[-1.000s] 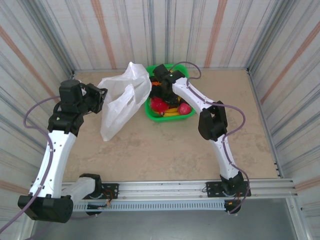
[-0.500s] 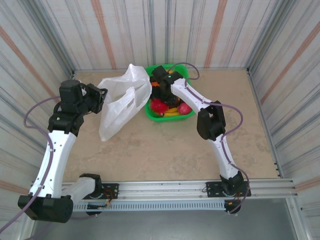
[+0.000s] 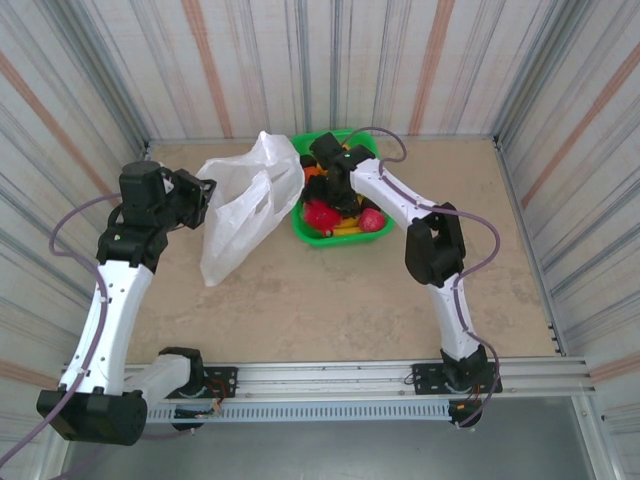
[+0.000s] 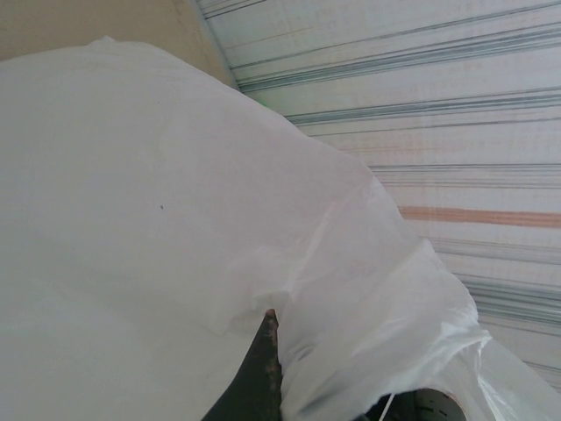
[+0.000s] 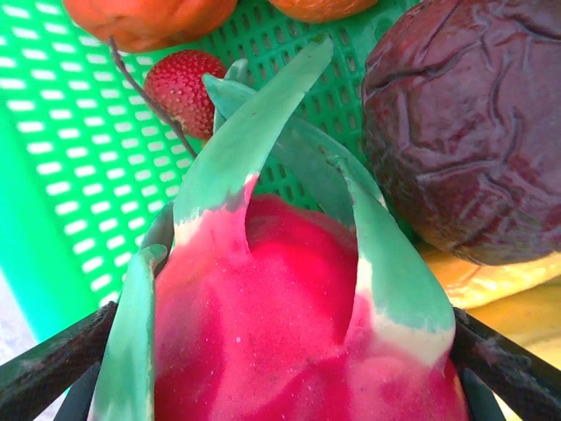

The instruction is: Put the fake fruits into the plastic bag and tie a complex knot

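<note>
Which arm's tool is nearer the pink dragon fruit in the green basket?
Right. The right tool straddles the dragon fruit, a finger on each side, in the green basket. The left tool is off to the basket's left, shut on the plastic bag.

High rear overview, wrist close-ups, fruits (image 3: pixel 319 213) shared

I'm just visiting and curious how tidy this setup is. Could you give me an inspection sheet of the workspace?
surface: beige table, flat.
job's things: plastic bag held up at left; fake fruits in green basket; no knot seen.
clutter: nothing seen beyond that basket.
grippers: left gripper shut on plastic bag; right gripper shut on dragon fruit.
cables: purple cables loop along both arms.
surroundings: corrugated walls on three sides; metal rail at near edge.
</note>
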Robot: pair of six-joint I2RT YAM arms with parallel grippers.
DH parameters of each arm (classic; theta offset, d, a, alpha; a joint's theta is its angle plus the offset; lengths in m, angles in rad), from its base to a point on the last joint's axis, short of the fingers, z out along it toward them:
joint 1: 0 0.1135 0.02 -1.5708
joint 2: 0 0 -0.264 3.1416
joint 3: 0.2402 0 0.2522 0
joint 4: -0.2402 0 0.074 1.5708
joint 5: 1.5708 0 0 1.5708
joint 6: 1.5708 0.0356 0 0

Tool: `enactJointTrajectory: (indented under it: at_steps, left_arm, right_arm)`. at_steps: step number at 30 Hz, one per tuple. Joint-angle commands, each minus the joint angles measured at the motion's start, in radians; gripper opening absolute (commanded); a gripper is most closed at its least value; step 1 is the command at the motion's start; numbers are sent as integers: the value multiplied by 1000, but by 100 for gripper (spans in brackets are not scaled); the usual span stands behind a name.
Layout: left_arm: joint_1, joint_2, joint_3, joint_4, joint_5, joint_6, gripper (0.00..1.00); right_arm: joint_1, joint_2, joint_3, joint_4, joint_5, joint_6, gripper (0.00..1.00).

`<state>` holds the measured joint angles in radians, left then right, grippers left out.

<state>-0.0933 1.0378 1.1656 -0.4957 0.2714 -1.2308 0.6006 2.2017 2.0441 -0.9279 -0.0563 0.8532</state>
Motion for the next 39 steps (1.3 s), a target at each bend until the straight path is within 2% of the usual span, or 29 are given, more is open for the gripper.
enactJointTrajectory:
  at_steps: [1,7,15,27,39]
  left_arm:
    - [8,-5,-15,13,27,25,0]
    - [10,-2,-17,11,48,35,0]
    - [9,34,-16,29,139,57,0]
    - [-29,137,9,92,156,85,0]
    - [-84,245,75,110,119,112,0]
  right_arm:
    - [-22,-133,-57,86,-60,-23,65]
    - [-73,-234,-158,198,-132,-13,65]
    - [-166,-430,-436,473,-255,9,64]
    - [-285,-722,-688,472,-343,0,64]
    - [-291,-1037,-876,410,-487,61,63]
